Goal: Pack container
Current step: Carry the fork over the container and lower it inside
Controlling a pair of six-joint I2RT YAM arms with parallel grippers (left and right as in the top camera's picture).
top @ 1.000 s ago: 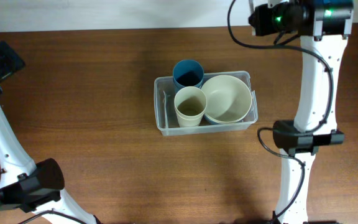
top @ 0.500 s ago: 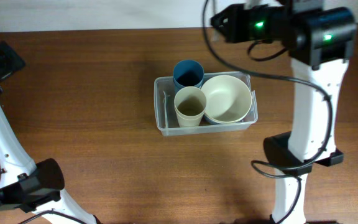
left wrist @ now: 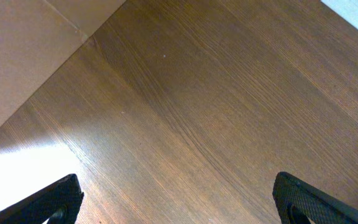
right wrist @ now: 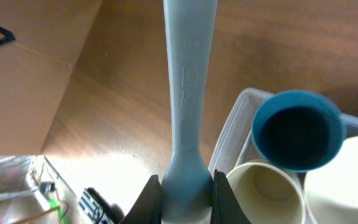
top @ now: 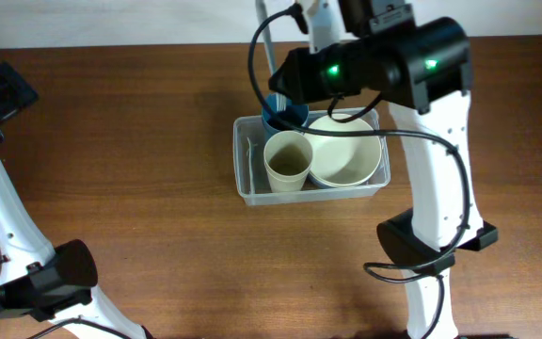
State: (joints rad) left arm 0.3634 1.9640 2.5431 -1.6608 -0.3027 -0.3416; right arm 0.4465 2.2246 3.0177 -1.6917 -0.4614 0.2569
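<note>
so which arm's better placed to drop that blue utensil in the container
Right: the right end effector is shut on the utensil, right by the container. The left end effector is open, off over the table.

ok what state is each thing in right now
clear plastic rectangular container: upright, holds two cups and a bowl
blue round plastic cup: upright, in container
cream round plastic cup: upright, empty, in container
cream round bowl: upright, empty, in container
pale blue plastic utensil: gripped by its head
right tool: shut on the utensil
left tool: open, empty
</note>
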